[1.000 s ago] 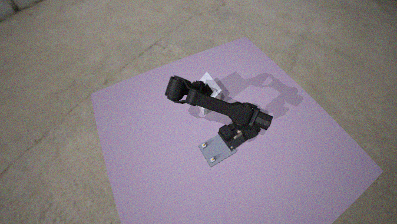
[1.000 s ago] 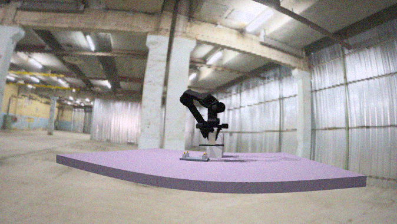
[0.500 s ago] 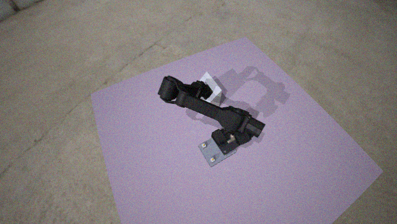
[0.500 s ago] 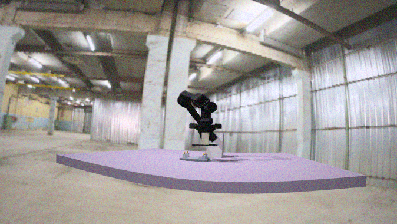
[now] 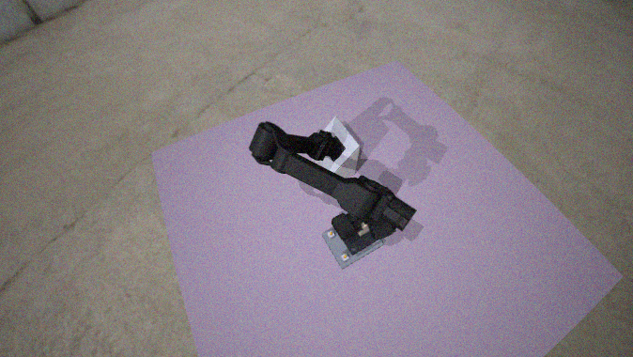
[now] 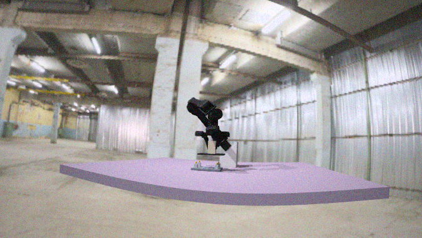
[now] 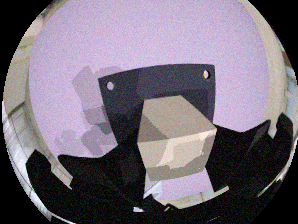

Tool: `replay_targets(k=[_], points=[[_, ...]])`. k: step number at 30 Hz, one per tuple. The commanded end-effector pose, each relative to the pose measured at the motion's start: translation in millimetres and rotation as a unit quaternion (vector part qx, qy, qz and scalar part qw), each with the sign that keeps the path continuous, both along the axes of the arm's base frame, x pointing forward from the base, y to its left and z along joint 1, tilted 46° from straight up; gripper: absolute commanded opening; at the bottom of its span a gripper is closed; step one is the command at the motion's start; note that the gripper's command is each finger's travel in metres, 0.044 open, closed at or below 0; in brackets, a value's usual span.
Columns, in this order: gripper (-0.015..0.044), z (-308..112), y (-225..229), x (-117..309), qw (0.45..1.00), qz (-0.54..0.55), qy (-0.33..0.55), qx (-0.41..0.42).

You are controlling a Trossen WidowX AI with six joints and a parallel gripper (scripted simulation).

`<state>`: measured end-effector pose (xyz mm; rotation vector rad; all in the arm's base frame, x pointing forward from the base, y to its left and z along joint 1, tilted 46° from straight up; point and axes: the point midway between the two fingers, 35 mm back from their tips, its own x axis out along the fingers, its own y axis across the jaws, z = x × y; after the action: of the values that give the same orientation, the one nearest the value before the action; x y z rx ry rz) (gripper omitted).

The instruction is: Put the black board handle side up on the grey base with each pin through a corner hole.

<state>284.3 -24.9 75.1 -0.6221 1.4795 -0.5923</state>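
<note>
Gap under board (image 6: pixel 202 153) in exterior, 2 holes in wrist

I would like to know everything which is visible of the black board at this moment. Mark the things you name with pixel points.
The black board (image 5: pixel 355 245) (image 6: pixel 203 153) (image 7: pixel 122 95) is a thin, flat, dark plate, its material unclear. Two corner holes show in the wrist view; the other corners are hidden. On top stands a beige block-shaped handle (image 6: pixel 211 146) (image 7: pixel 175 120), clamped in the gripper (image 6: pixel 211 142). The board hangs roughly level above the grey base (image 6: pixel 206 169), not touching its posts.
</note>
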Motion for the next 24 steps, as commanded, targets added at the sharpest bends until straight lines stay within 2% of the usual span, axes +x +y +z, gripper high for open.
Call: replay_targets(k=[1, 24], points=[[0.0, 8.7, -7.6, -1.3, 1.0, -0.001, -0.004, -0.004], [0.0, 9.3, -19.4, -3.0, 1.0, -0.006, -0.003, -0.004]])
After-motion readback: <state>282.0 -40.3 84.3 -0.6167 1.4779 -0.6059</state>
